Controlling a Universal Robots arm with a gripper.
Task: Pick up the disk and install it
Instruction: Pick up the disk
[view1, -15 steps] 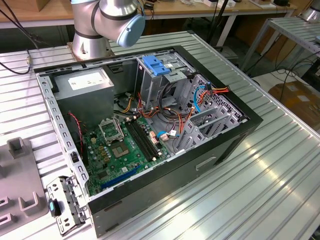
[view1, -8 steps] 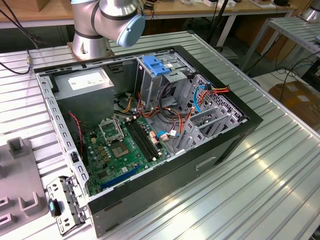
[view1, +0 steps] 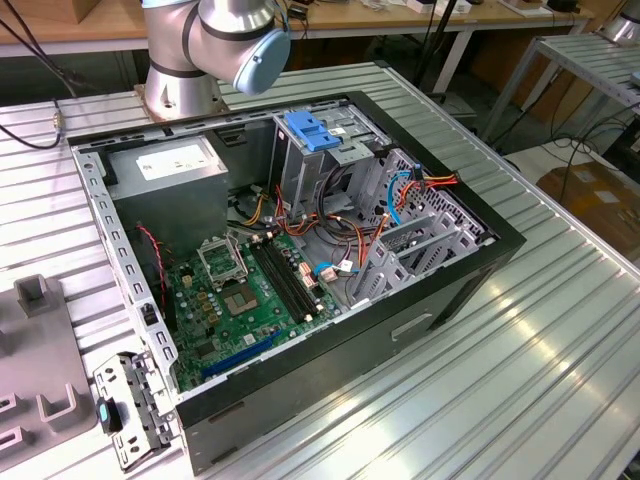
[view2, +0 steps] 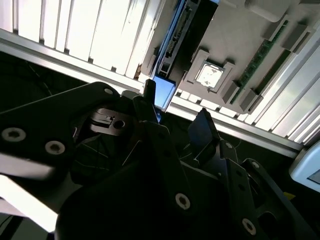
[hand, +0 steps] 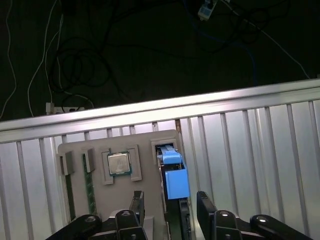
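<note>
Black fingers (hand: 205, 207) of the gripper (hand: 170, 197) sit closest, spread wide and gripping nothing, one on each side of the disk (hand: 175, 183) with a clear gap on both flanks. The second wrist view shows the same open gripper (view2: 177, 98) just above the disk (view2: 175, 40). The disk stands on edge in a slot of the grey holder (hand: 145, 142), its blue side rail turned up towards the fingers. In the holder, next to the disk's slot, a processor chip (hand: 118, 163) lies in a square recess, and past that a green memory stick (hand: 89, 186) sits in a narrow slot. The holder rests on a slatted aluminium table (hand: 250, 150), close to its edge. Beyond that edge from the holder, cables (hand: 75, 65) trail over a dark floor. In the exterior view an open computer case (view1: 450, 290) lies on the table to the exterior view's right of the holder, with a green motherboard (view1: 250, 300), a grey power supply (view1: 170, 165) and a light-blue latch plate (view1: 310, 130) inside. The arm's base (view1: 180, 80) rises behind the case.
</note>
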